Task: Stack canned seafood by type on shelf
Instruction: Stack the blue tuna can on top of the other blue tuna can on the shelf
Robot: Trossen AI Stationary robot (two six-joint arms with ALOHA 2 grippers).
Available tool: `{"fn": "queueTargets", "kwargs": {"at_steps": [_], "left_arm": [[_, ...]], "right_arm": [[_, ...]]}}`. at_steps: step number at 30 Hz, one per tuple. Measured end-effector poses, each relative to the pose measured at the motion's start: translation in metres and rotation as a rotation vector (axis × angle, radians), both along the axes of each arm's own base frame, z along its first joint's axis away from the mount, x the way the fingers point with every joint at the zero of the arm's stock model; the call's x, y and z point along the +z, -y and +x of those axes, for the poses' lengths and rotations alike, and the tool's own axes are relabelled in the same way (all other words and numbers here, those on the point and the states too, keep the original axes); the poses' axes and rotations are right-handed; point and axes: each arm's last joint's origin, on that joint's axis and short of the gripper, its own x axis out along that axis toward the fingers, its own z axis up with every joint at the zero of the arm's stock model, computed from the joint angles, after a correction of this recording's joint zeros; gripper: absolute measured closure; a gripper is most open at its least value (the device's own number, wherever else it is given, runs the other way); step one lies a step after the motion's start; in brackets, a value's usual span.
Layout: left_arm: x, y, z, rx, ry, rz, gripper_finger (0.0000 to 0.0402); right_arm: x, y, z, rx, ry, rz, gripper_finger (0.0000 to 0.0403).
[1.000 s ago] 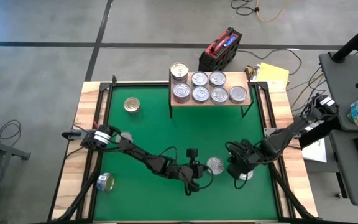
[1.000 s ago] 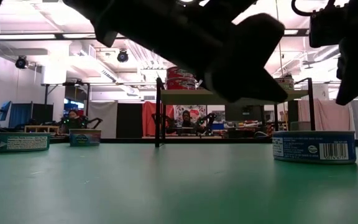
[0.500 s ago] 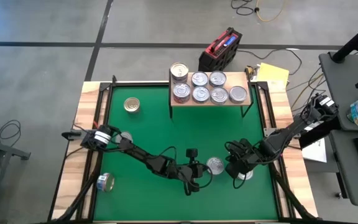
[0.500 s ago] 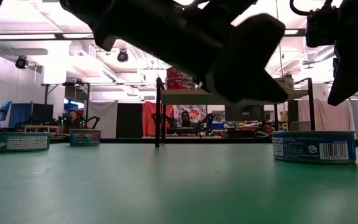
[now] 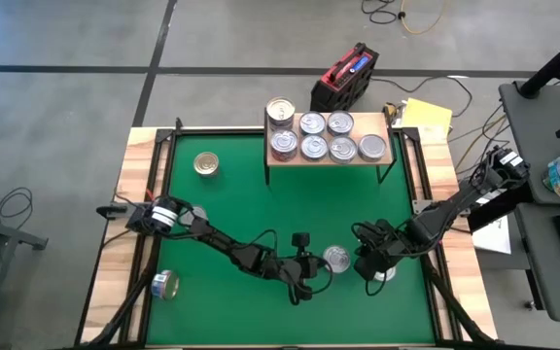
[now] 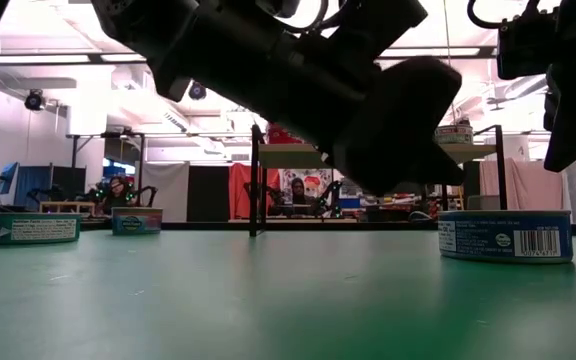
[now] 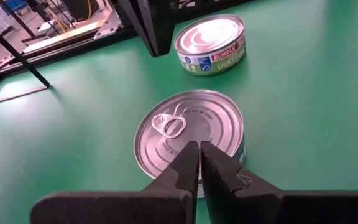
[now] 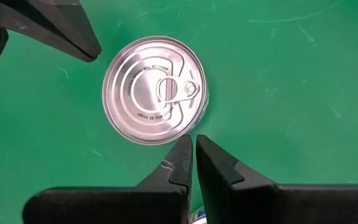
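Observation:
The shelf (image 5: 382, 123) stands at the mat's far edge with several tins (image 5: 314, 148) on it, one stack two high (image 5: 280, 112). A silver-topped tin (image 5: 336, 258) sits flat on the green mat near the front. My left gripper (image 7: 199, 149) is shut, its tips at this tin's (image 7: 189, 138) near rim, coming from the table's left (image 5: 317, 270). My right gripper (image 8: 193, 142) is shut and hangs above the mat just right of that tin (image 8: 153, 90), over a labelled tin (image 7: 211, 43) that also shows in the high view (image 5: 385, 275).
A gold-topped tin (image 5: 206, 164) lies at the mat's far left. Another tin (image 5: 165, 284) lies at the near left by the wooden border. In the low view, two tins (image 6: 35, 228) (image 6: 136, 221) stand left and one (image 6: 505, 235) right. Open mat lies between shelf and grippers.
My left gripper has sunk a little toward the mat beside the silver-topped tin, still shut. The tins have not moved.

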Motion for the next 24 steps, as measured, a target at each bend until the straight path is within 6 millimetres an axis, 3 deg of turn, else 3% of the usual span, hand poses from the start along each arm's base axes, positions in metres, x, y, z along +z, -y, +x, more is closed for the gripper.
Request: {"fn": "queueTargets", "kwargs": {"at_steps": [14, 24], "left_arm": [[0.001, 0.0, 0.001, -0.024, 0.018, -0.038, 0.0402], [-0.003, -0.004, -0.001, -0.011, 0.013, -0.052, 0.0401]], "right_arm": [[0.0, -0.004, 0.005, -0.012, 0.036, 0.033, 0.0379], [-0.01, -0.004, 0.008, -0.056, 0.02, -0.02, 0.0255]]}}
